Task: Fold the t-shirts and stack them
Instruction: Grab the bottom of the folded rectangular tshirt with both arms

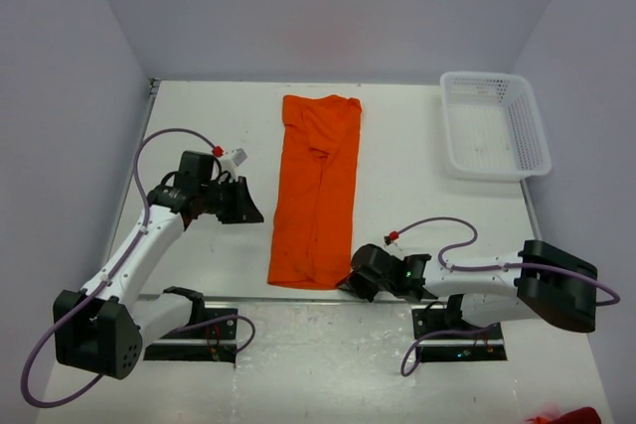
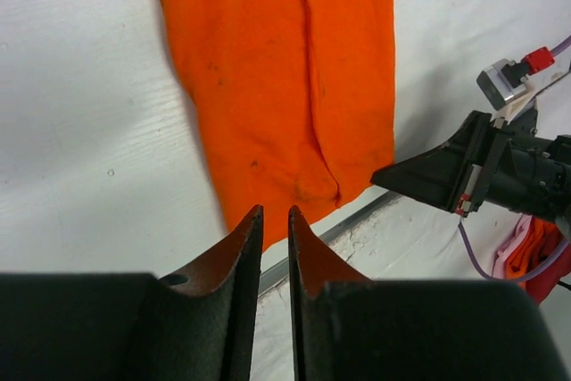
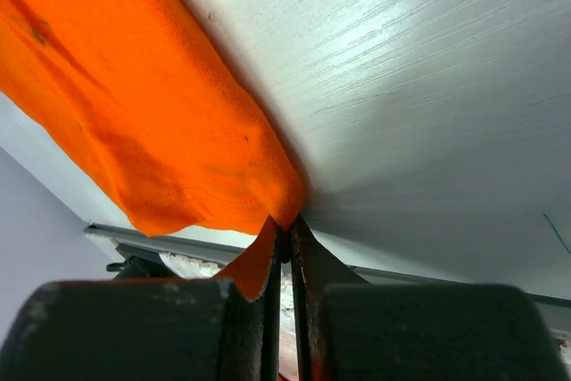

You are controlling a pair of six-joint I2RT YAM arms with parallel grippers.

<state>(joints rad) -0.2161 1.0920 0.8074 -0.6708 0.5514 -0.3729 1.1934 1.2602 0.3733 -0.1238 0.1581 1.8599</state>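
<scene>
Down at the near edge of the tabletop [image 1: 417,186], the right pincer [image 1: 350,281] is clamped on the near right corner of the orange t-shirt [image 1: 316,196]. The wrist view shows the hem nipped between the closed tips, with cloth bunching up against them.

The shirt lies as a long narrow strip down the middle of the tabletop, sides turned in, running from far to near. That explains a grip so low on the corner: from there, I'd say, the near end can be lifted and carried toward the far end to halve the length.

Over on the left, the left pincer [image 2: 275,211] moves beside the strip's left edge, apart from the cloth. It is open only a slit and holds nothing. It is on the move and opening, perhaps heading for the other near corner. For that it would need to open wider and come in closer.

A lift by one corner risks the strip skewing or the inner fold spilling open, so a matched hold on both corners looks the safer bet.

Far right, the white basket [image 1: 542,146] sits well apart from the shirt, possibly where the folded stack belongs.
</scene>
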